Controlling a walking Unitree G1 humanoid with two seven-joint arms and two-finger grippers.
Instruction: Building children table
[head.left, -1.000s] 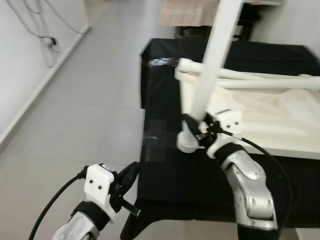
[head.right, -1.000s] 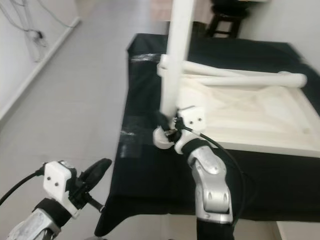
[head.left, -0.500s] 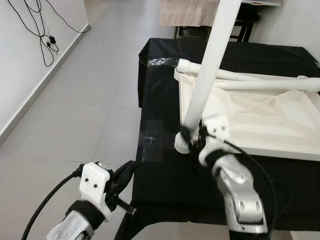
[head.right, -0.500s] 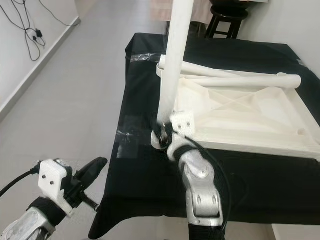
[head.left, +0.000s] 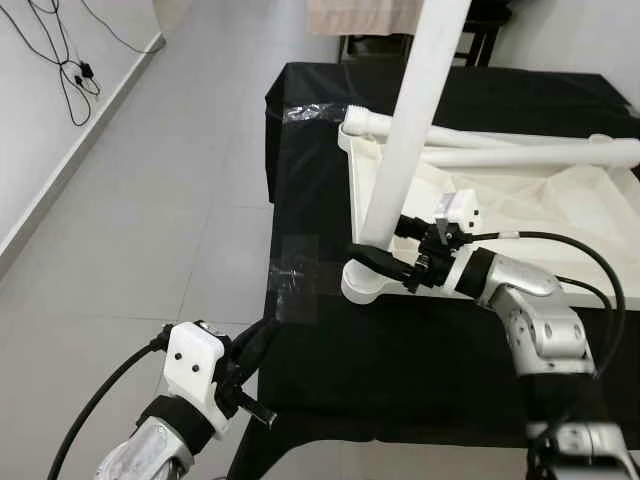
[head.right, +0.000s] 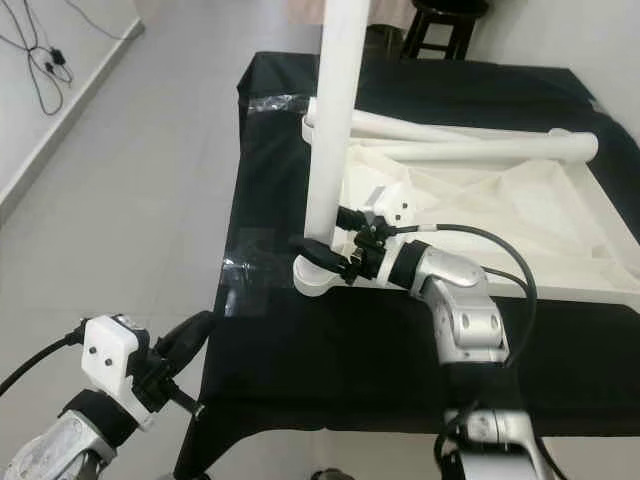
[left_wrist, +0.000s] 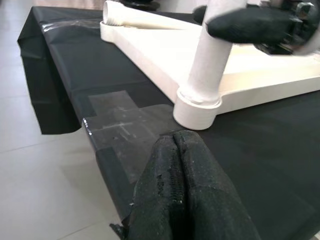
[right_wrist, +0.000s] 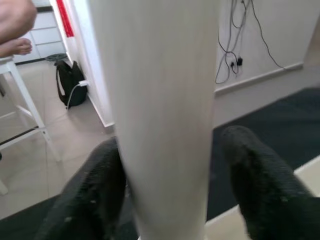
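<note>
Turning the upright leg (head.left: 412, 120) into its corner socket (head.left: 372, 282) of the upturned table (head.left: 520, 215), we keep our right end effector (head.left: 385, 250) spread around its base, axis horizontal; left end effector (head.left: 262, 340) pressed together, idle.

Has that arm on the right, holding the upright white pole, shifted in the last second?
Yes. The right end effector stays at the table leg base, but its forearm has swung outward to the robot's right, now reaching across the upturned tabletop.

A black cloth (head.left: 330, 350) covers the work surface before me, with a clear tape patch (head.left: 293, 280) near its edge. Grey floor tiles (head.left: 150, 200) run to a white wall (head.left: 30, 150) where black cables (head.left: 75, 70) hang. A dark stool (head.right: 440, 20) stands beyond.
</note>
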